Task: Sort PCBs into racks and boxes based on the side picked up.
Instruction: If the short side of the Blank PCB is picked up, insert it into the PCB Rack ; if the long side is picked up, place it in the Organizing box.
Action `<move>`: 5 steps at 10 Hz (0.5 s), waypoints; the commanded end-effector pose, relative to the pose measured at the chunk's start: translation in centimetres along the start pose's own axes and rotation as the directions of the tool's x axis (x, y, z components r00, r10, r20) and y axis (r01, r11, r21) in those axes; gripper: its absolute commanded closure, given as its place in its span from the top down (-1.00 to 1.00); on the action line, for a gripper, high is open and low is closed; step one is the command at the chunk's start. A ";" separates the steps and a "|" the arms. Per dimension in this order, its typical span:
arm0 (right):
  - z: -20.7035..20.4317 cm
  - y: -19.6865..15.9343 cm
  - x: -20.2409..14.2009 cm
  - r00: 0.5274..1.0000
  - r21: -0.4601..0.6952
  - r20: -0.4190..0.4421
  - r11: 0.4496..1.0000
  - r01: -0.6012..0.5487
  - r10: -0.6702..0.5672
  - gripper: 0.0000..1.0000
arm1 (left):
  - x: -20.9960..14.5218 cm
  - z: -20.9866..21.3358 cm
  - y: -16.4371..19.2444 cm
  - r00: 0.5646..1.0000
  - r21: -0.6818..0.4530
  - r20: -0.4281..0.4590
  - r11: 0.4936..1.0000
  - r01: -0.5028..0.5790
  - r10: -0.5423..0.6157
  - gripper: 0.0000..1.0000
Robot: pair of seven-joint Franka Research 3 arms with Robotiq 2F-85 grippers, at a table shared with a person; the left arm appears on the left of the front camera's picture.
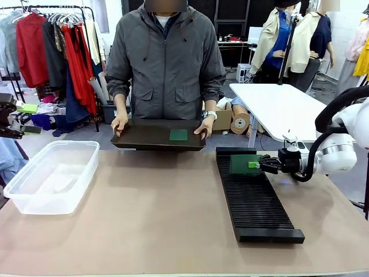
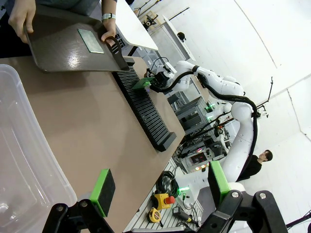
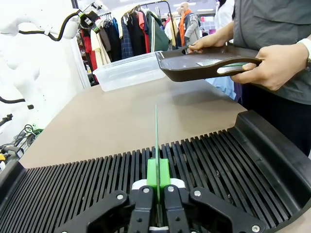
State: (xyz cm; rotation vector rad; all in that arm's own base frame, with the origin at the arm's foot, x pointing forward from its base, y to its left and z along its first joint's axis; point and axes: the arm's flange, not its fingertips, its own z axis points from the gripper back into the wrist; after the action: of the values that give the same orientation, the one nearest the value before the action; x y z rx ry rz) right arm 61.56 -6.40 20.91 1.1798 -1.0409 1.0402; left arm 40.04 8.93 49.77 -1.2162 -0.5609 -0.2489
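My right gripper [image 1: 262, 165] is shut on a green PCB [image 1: 245, 164], holding it on edge over the far end of the black rack [image 1: 256, 202]. From the right wrist the board [image 3: 157, 136] stands upright, its lower edge down among the slots of the rack [image 3: 228, 160], clamped by the gripper [image 3: 158, 182]. A person holds a dark flat tray [image 1: 144, 138] at the far table edge with another PCB [image 1: 178, 134] lying on it. The clear box [image 1: 52, 173] sits at the left. My left gripper [image 2: 160, 187] hangs open beside the box [image 2: 19, 145], with nothing between its fingers.
Both of the person's hands [image 1: 204, 128] grip the tray's ends. The left wrist view shows the tray [image 2: 58, 48], the rack [image 2: 143, 104] and the right arm [image 2: 214, 82] beyond it. Bare brown tabletop [image 1: 155, 213] lies between box and rack. A white table [image 1: 282, 104] stands behind.
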 end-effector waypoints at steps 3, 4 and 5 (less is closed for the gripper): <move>-0.3 -0.9 0.1 1.000 0.006 -0.025 1.000 -0.002 0.002 -1.00 | 0.0 0.0 -0.2 1.000 -0.004 0.005 1.000 -0.006 0.006 1.00; -0.3 -1.1 0.2 0.999 0.009 -0.032 1.000 -0.009 0.009 -1.00 | 0.0 0.0 -0.2 1.000 -0.004 0.005 1.000 -0.006 0.006 1.00; -0.3 -1.4 0.1 1.000 0.010 -0.027 1.000 -0.009 0.009 -1.00 | 0.0 0.0 -0.2 1.000 -0.004 0.005 1.000 -0.006 0.006 1.00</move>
State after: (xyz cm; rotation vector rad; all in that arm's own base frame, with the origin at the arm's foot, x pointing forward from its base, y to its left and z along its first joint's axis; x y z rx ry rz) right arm 61.86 -6.37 20.98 1.1766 -1.0411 1.0489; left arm 40.04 8.93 49.77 -1.2162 -0.5609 -0.2489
